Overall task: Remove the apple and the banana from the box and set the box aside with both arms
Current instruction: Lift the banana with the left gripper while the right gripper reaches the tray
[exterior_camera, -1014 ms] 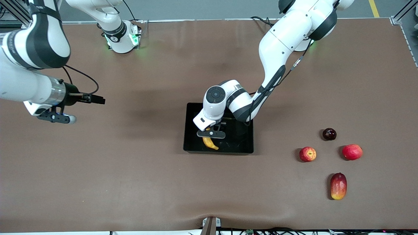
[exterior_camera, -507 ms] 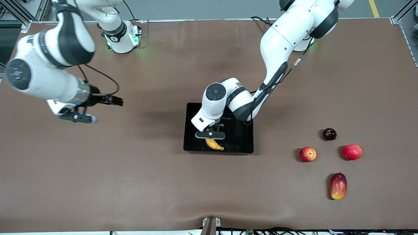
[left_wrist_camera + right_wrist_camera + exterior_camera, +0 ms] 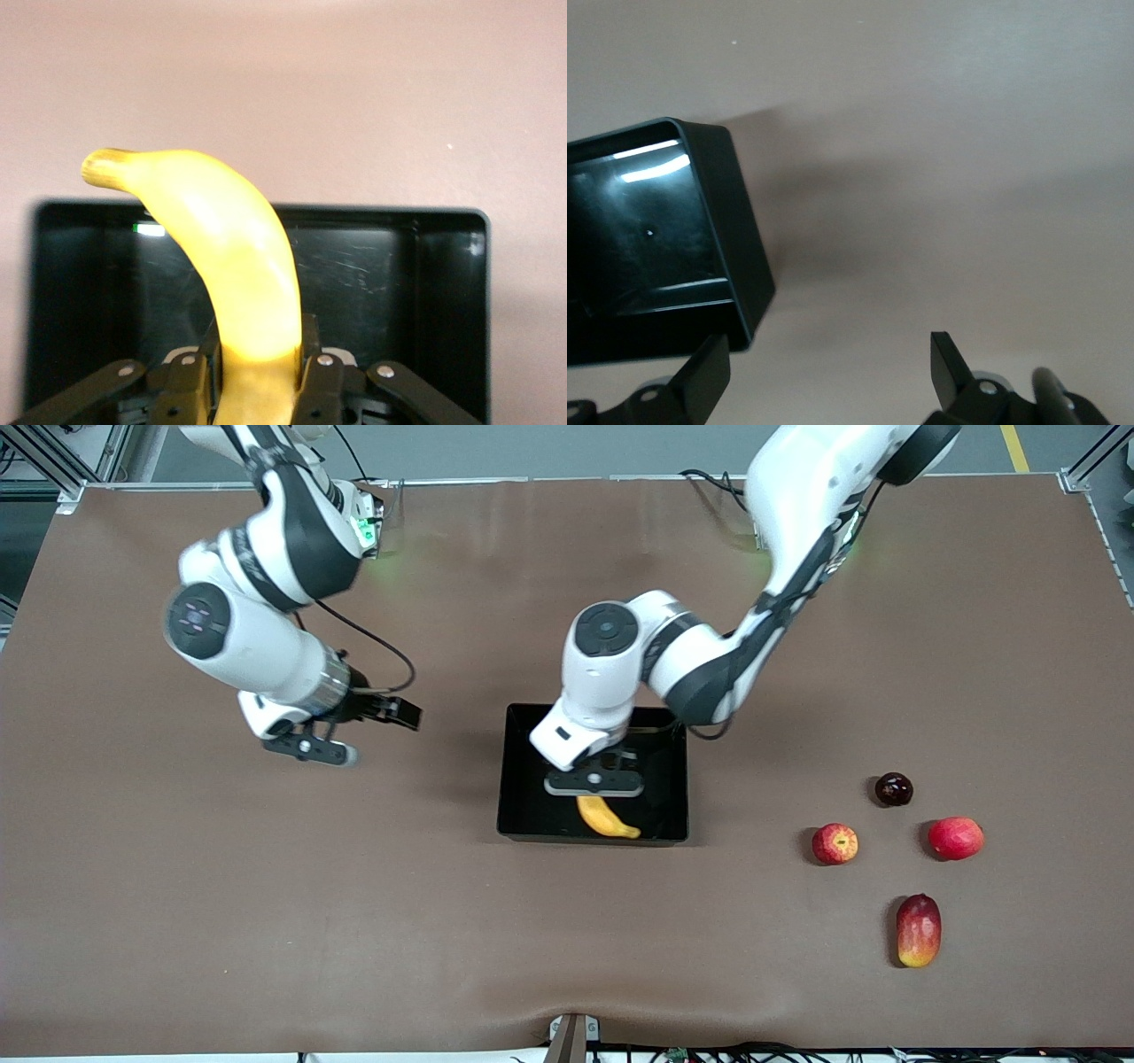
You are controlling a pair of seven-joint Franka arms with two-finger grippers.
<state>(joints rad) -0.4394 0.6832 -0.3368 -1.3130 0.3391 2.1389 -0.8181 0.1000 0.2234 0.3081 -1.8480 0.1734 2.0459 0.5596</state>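
Observation:
The yellow banana (image 3: 607,817) hangs in my left gripper (image 3: 594,791), which is shut on its lower end over the black box (image 3: 523,833). In the left wrist view the banana (image 3: 239,257) rises from between the fingers (image 3: 188,390), with the box (image 3: 390,213) under it. My right gripper (image 3: 308,748) is open and holds nothing, over bare table beside the box, toward the right arm's end. The right wrist view shows a corner of the box (image 3: 735,221) ahead of the right gripper (image 3: 828,367). The red apple (image 3: 834,843) lies on the table toward the left arm's end.
Near the apple lie a second round red fruit (image 3: 955,838), a dark plum (image 3: 893,789) and a red-yellow mango (image 3: 918,930). The brown table (image 3: 354,921) spreads wide around the box.
My left gripper has shut on the banana and lifted it up out of the box. The right arm has swung in toward the box.

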